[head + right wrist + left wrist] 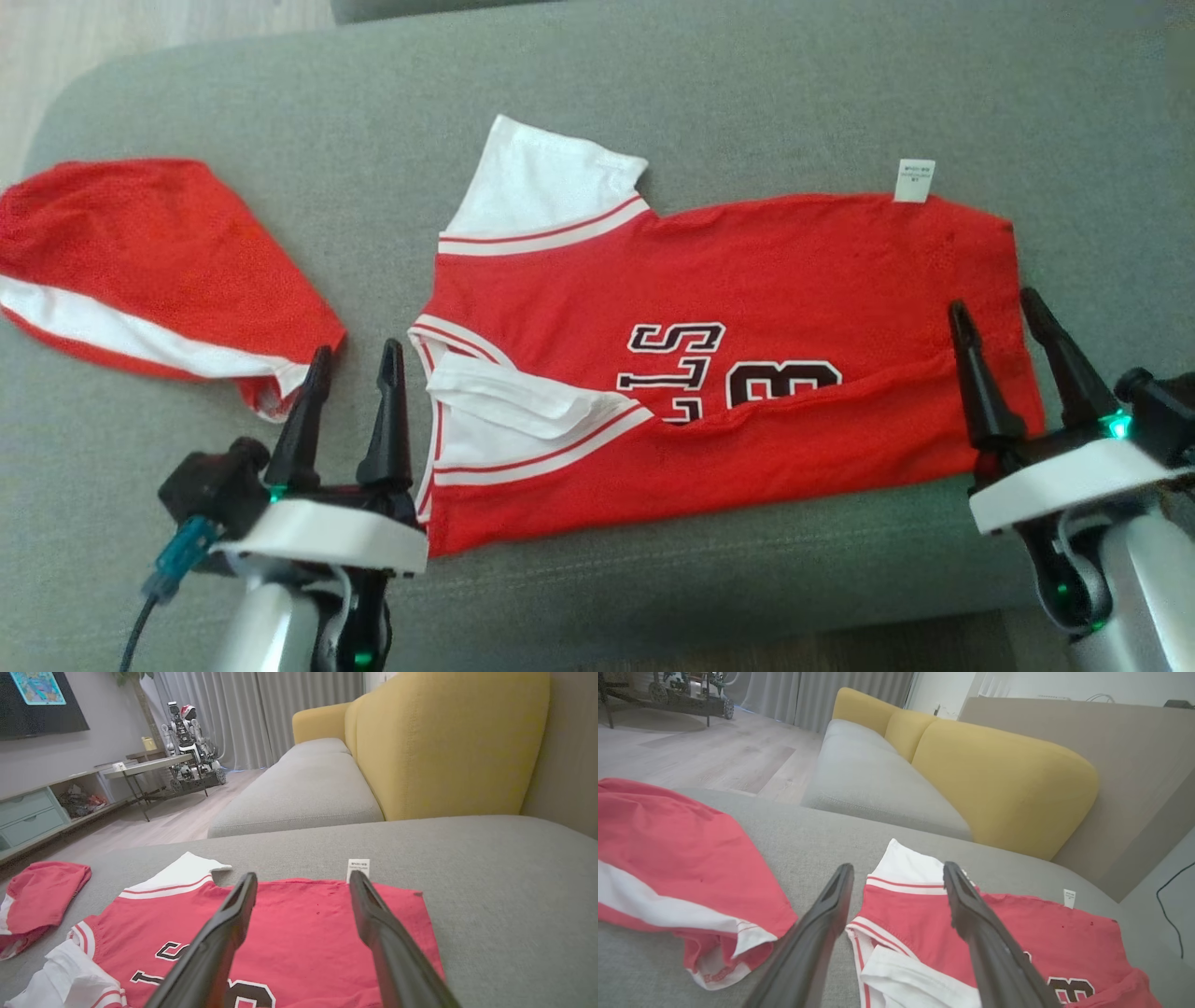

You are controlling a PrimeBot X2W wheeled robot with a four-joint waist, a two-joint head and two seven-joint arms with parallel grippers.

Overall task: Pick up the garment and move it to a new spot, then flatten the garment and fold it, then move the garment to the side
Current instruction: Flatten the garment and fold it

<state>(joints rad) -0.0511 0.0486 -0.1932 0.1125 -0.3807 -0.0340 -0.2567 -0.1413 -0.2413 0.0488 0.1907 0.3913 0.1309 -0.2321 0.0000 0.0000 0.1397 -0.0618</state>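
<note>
Black fingers of the left end effector stand spread wide at the lower left of the head view, with nothing between them. They sit in the gap between a pair of red shorts and the neck end of the jersey. At the lower right, the right end effector is likewise fully spread and empty, its tips over the jersey's right-hand hem; whether they touch the cloth cannot be told. The red jersey with white sleeves lies across the middle of the grey sofa seat, neck toward the left of the frame. Its near long edge is folded up over the lower part of the black-and-white lettering. The red shorts, with a white stripe, lie crumpled at the left, just apart from the jersey. A small white care tag sticks out from the jersey's far edge at upper right. Beyond, the left wrist view shows a yellow backrest and pale wood floor.
</note>
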